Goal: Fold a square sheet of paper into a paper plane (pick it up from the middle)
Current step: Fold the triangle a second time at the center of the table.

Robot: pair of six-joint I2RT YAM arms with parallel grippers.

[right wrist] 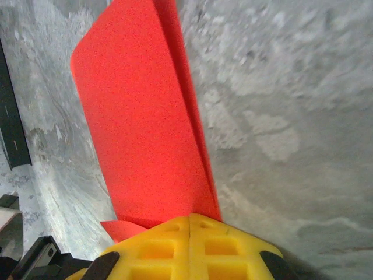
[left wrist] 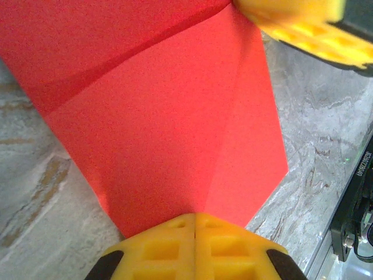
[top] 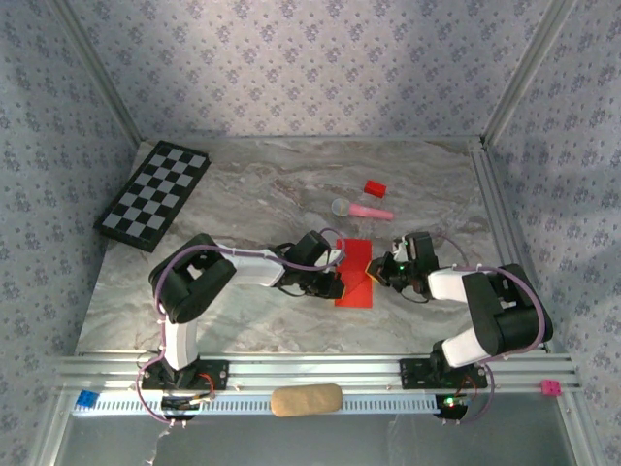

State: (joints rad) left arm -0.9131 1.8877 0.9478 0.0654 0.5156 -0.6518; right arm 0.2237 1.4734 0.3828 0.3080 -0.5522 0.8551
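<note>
The square sheet of paper [top: 356, 276] is bright red and partly folded, lying mid-table between both arms. My left gripper [top: 339, 283] is at its left edge and my right gripper [top: 375, 271] at its right edge. In the left wrist view the yellow jaws [left wrist: 194, 217] are shut on the paper's [left wrist: 175, 116] near edge, and a crease runs away from their seam. The right gripper's fingers [left wrist: 303, 29] show at the paper's right edge. In the right wrist view the jaws [right wrist: 190, 217] are shut on a raised red flap [right wrist: 140, 116], with a second layer behind it.
A black and white checkerboard [top: 153, 194] lies at the back left. A small red block [top: 375, 188] and a pink stick with a grey round head [top: 364, 209] lie just behind the paper. A tan pad [top: 307, 399] rests on the front rail.
</note>
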